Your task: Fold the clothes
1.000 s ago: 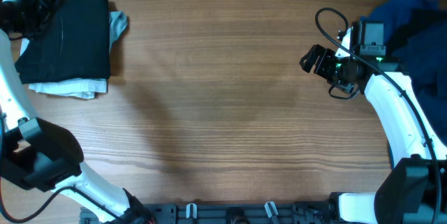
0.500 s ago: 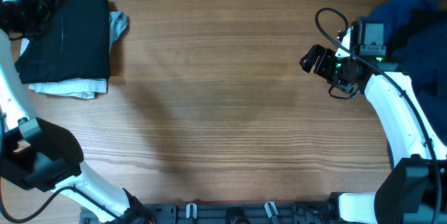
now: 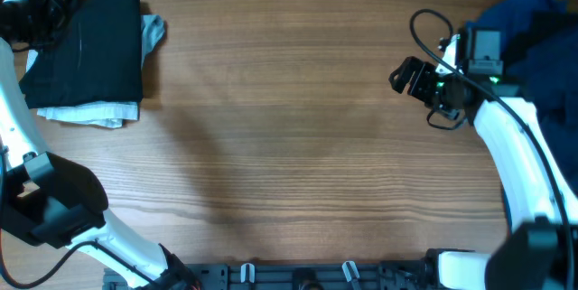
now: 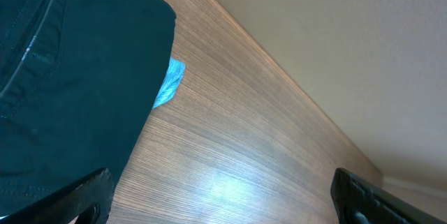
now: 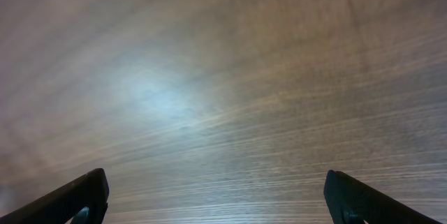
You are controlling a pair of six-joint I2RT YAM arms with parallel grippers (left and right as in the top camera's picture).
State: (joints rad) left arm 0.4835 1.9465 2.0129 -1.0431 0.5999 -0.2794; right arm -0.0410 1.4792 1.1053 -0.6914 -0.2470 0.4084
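Black shorts (image 3: pixel 86 51); pale blue denim (image 3: pixel 153 30); royal-blue garments (image 3: pixel 526 17); brown wood-grain table (image 3: pixel 289 145)

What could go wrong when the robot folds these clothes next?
1. The open left gripper hangs high above the folded black garment. A clumsy move might drag it off the pale blue piece poking out from under it and undo the fold.
2. The blue pile is crumpled, so the open right gripper might pinch several layers at once and lift a tangle.
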